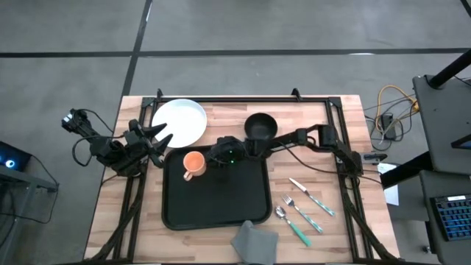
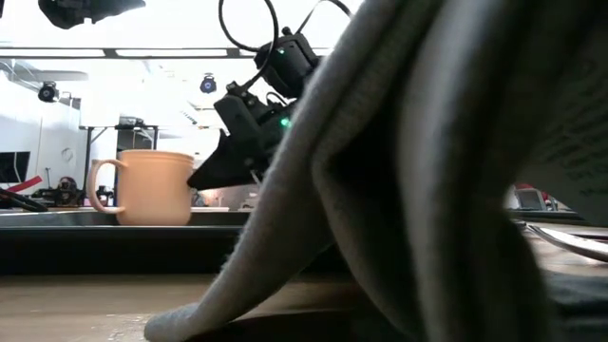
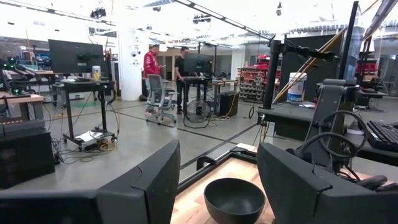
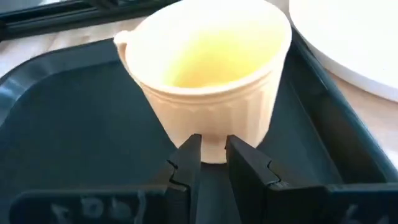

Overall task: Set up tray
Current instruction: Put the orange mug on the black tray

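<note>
From above, the tray [image 1: 215,193] is lying on the table [image 1: 309,132] near the middle, its long sides running left to right, with an orange mug [image 1: 193,163] standing upright in its far-left corner. The right pincer [image 1: 212,157] is reaching in from the right and sitting just beside the mug, over the tray's far edge. The left pincer [image 1: 160,138] is waiting with its fingers spread over the near-left rim of the white plate [image 1: 179,123], which sits just beyond the tray's far-left corner. A black bowl [image 1: 260,126] is resting farther right; cutlery [image 1: 302,210] is lying right of the tray.

At table height, a grey napkin [image 2: 418,180] is blocking most of the scene; the mug is showing on the tray's rim, with the right pincer's dark fingers angling down beside it.

The left wrist camera is looking past parted fingers toward the black bowl, gripping nothing.

The right wrist camera is showing narrowly parted fingertips [image 4: 189,158] directly before the mug's base, holding nothing, apparently just short of touching. The right arm is plainly the nearer one to the mug; the plate lies closer to the left.
</note>
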